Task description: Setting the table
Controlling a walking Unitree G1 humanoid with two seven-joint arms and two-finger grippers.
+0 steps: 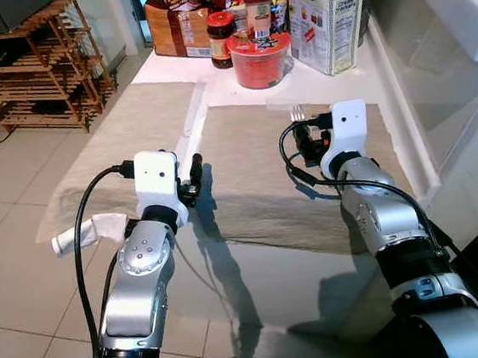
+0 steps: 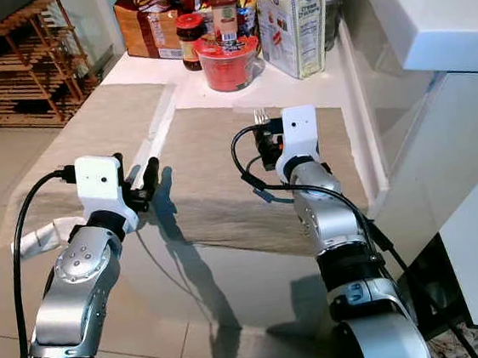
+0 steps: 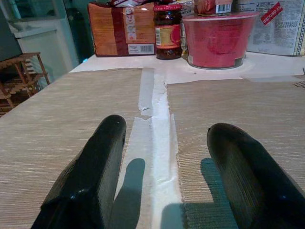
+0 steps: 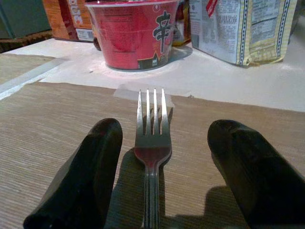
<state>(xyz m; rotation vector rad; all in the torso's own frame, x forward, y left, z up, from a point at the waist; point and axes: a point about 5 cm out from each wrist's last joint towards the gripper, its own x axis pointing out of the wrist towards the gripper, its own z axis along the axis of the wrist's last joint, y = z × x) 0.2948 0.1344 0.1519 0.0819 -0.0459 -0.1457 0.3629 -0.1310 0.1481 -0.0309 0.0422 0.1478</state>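
Now right hand (image 4: 159, 157) spread around fork (image 4: 152, 138), near placemat (image 4: 57, 119) far edge.

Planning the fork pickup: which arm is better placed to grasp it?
Right. The right gripper is open with the fork lying between its fingers on the placemat. The left gripper is over the seam between mats, away from it.

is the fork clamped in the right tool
No. The fork lies flat on the beige placemat between the right tool's spread fingers, touching neither.
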